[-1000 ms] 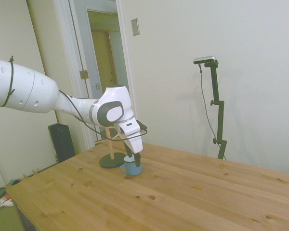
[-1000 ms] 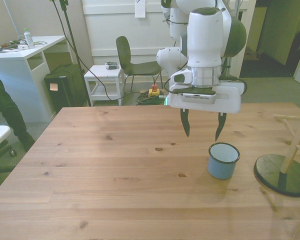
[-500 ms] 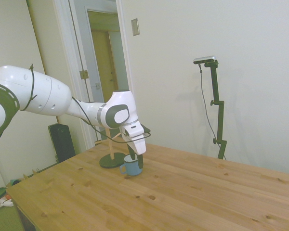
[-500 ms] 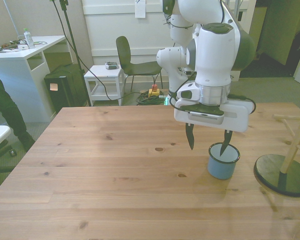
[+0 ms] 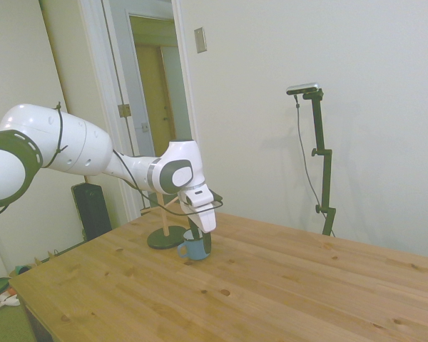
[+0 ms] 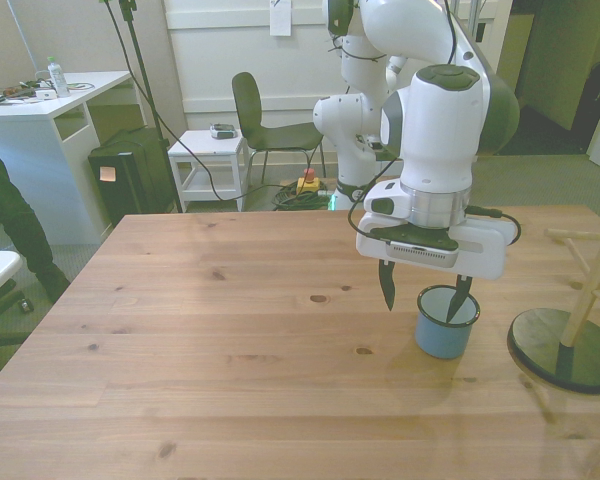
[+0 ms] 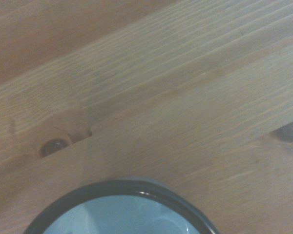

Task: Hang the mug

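The light-blue mug (image 6: 444, 330) stands upright on the wooden table (image 6: 230, 330), its white inside showing. In the side view the mug (image 5: 195, 249) has its handle turned toward the picture's left. My gripper (image 6: 425, 296) is open and low over the mug's rim. One finger dips at the rim's far-right part; the other hangs outside the mug on the front view's left. The gripper (image 5: 202, 237) hides part of the mug's top in the side view. The wrist view shows the mug's dark rim (image 7: 118, 186) from close above.
A wooden mug rack with a dark round base (image 6: 565, 352) and pegged pole (image 6: 589, 300) stands close by on the front view's right; in the side view the rack base (image 5: 164, 239) sits just behind the mug. A person (image 6: 2, 215) stands off the table's left.
The gripper has moved toward the front view's right and come down, from above the mug to straddling its rim. The mug has not moved.
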You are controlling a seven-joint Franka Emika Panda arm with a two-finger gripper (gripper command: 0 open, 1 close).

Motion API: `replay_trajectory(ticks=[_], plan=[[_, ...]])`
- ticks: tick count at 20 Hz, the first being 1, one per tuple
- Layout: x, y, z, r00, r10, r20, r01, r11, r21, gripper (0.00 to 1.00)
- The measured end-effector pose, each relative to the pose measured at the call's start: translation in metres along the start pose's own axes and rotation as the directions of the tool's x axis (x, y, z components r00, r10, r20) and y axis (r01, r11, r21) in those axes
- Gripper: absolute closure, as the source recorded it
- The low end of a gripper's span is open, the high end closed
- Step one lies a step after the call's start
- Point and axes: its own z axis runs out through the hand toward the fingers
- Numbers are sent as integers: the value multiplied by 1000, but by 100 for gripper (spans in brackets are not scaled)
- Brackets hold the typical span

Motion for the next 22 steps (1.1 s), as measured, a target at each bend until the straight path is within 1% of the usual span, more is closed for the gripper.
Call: replay_trajectory(ticks=[14, 22], plan=[[-3, 3, 3, 999, -43, -1, 43, 999, -7, 100], [-1, 5, 5, 998, -52, -16, 52, 998, -17, 100]])
